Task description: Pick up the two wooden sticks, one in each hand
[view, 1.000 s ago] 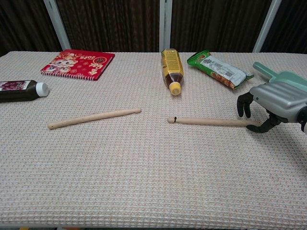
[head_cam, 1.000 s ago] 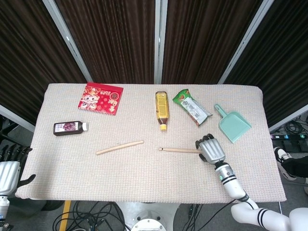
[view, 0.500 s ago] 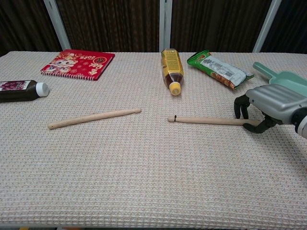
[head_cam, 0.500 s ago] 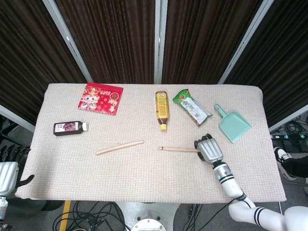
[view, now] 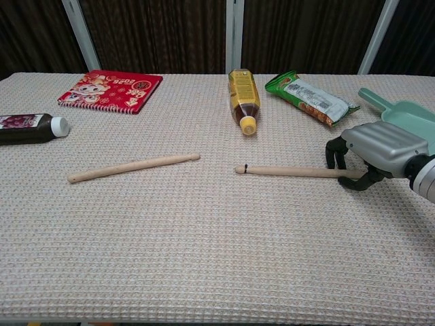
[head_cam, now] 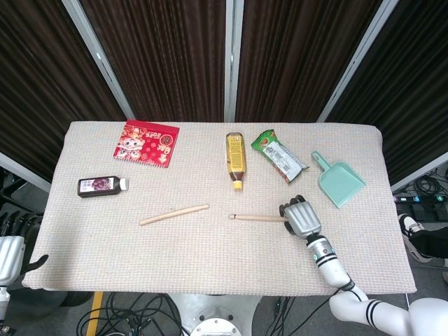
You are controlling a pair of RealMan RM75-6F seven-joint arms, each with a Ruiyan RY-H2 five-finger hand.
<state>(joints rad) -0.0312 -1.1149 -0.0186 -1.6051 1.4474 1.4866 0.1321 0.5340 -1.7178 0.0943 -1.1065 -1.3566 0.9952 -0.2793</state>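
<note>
Two wooden sticks lie on the beige table cloth. The left stick [head_cam: 174,214] [view: 133,168] lies alone near the middle, with no hand near it. The right stick [head_cam: 255,218] [view: 289,171] has a dark band near its left tip. My right hand [head_cam: 301,218] [view: 370,149] straddles that stick's right end, fingers curled down behind it and thumb in front, with a gap still showing. The stick rests on the cloth. My left hand [head_cam: 12,246] hangs off the table's left edge, fingers apart and holding nothing.
Along the back are a red notebook [head_cam: 147,143], a yellow bottle lying down [head_cam: 236,159], a green snack packet [head_cam: 280,155] and a green dustpan [head_cam: 338,180] close behind my right hand. A dark bottle [head_cam: 102,185] lies at the left.
My right hand has slid left along the right stick's end, and the stick has shifted slightly left with it. The left hand has shifted a little.
</note>
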